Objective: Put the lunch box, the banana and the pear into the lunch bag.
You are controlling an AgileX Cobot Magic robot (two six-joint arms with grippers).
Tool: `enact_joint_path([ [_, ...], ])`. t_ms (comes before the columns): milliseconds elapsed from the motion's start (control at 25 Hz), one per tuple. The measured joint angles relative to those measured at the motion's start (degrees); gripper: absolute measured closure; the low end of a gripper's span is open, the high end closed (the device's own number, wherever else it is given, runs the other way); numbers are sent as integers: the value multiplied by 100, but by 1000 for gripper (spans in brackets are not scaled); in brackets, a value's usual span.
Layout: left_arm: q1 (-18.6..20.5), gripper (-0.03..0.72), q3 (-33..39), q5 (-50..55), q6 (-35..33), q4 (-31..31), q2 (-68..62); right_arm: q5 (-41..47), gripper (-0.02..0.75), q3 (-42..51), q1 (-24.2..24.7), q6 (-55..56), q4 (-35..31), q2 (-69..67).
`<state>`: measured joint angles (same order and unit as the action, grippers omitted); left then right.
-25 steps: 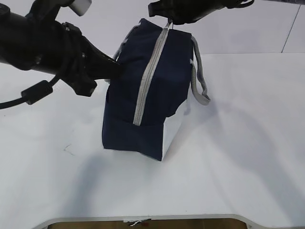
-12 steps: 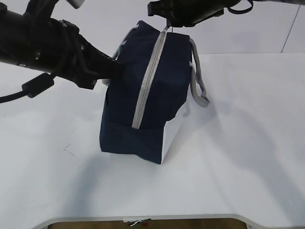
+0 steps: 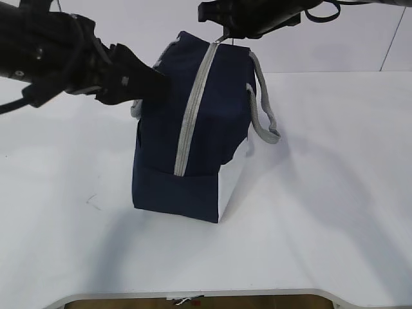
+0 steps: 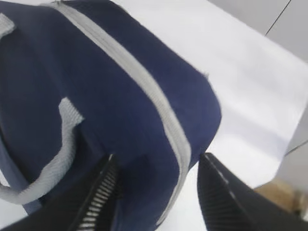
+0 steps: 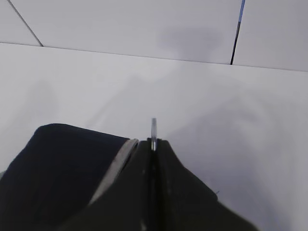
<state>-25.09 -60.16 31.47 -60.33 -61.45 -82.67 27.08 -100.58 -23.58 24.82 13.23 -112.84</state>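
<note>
The lunch bag (image 3: 193,129) stands on the white tabletop (image 3: 322,212). The right tool (image 5: 153,144) is clamped on its ring pull (image 5: 153,129) (zipper closed); the left tool (image 4: 154,192) straddles its end, fingers apart.

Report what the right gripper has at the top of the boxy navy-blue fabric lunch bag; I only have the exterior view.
Observer: In the right wrist view, the right gripper has its jaws shut on the thin metal ring pull, whose edge pokes out above the fingertips.
Operator: Now check the left gripper.
Observer: The left wrist view shows the left gripper open, its fingers astride the lunch bag at one end, with the closed grey zipper running between them.
</note>
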Motion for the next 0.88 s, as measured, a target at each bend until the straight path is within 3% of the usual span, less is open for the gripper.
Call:
enact_joint_path([
  [280,802,282,-670,1286,1123,94,24,32,725,0,0,0,-14,0],
  [400,1049,282,-1098,1896,1676,526,24,41,725,0,0,0,-14,0],
  [680,1124,312,-2317,3411,3168,2214,-240,41,725,0,0,-11,-14,0],
  [880,1124,322,-3152,3884,3927,2809,-785,41,725,0,0,-11,-14,0],
])
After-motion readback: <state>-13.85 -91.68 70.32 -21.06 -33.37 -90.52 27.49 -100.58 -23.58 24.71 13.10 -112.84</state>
